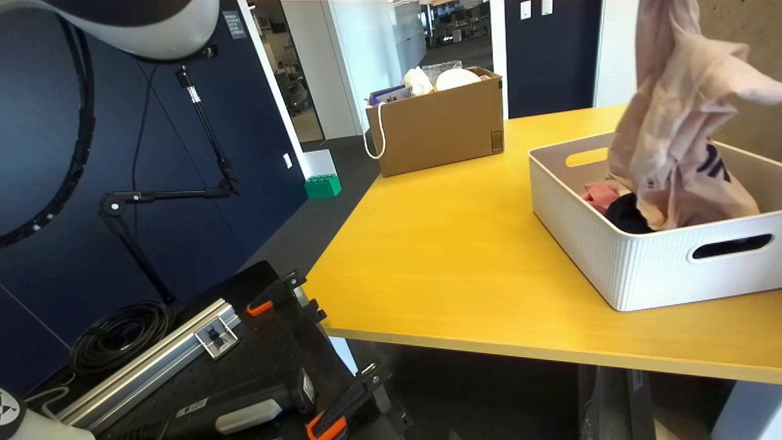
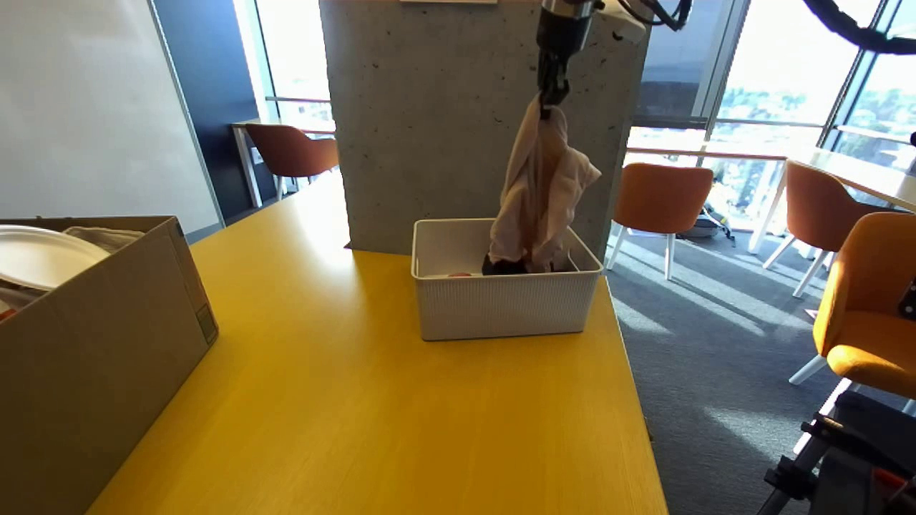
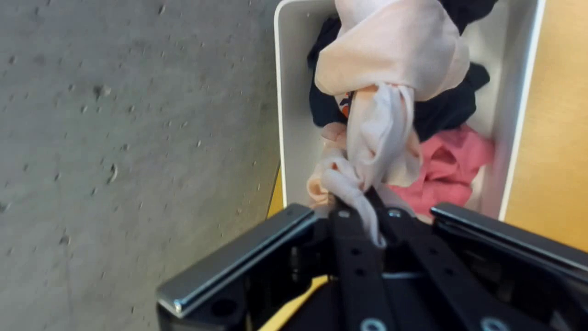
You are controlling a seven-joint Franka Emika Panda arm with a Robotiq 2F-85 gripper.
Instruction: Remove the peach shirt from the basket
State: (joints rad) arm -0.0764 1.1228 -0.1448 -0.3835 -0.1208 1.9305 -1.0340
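The peach shirt [image 1: 669, 128] hangs bunched and stretched upward, and it also shows in an exterior view [image 2: 533, 197] and in the wrist view [image 3: 390, 55]. Its lower part is still inside the white basket [image 1: 666, 269], below the rim; the basket also shows in an exterior view [image 2: 508, 307]. My gripper [image 2: 551, 107] is above the basket, shut on the top of the shirt. In the wrist view the fingers [image 3: 365, 197] pinch the cloth, and a twisted end lies over them. The gripper is out of view above the shirt in an exterior view.
Dark clothes [image 3: 443, 110] and a pink cloth [image 3: 443, 170] lie in the basket. A concrete pillar [image 2: 444, 129] stands close behind it. A cardboard box [image 1: 440, 125] with items stands on the yellow table [image 1: 458, 263]. The table edge runs near the basket.
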